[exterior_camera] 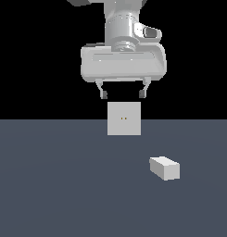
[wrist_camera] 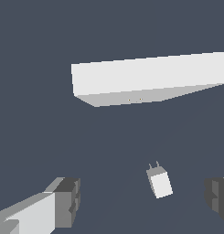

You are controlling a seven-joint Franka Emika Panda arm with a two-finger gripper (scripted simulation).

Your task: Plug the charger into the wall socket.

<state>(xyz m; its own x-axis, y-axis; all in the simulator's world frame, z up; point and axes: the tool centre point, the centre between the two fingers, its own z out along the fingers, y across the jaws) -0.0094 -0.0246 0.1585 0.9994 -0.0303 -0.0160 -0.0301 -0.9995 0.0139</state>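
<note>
Hovering pincer (exterior_camera: 123, 94) spread wide, empty; one charger (exterior_camera: 165, 167) (two prongs), one wall socket (exterior_camera: 124, 119).

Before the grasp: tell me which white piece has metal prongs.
The charger, the small block lying on the floor; the wall socket is the larger upright plate with two holes.

Open floor (exterior_camera: 64, 185) rings the charger (exterior_camera: 165, 167) — wall socket (exterior_camera: 124, 118) seemingly well apart.
</note>
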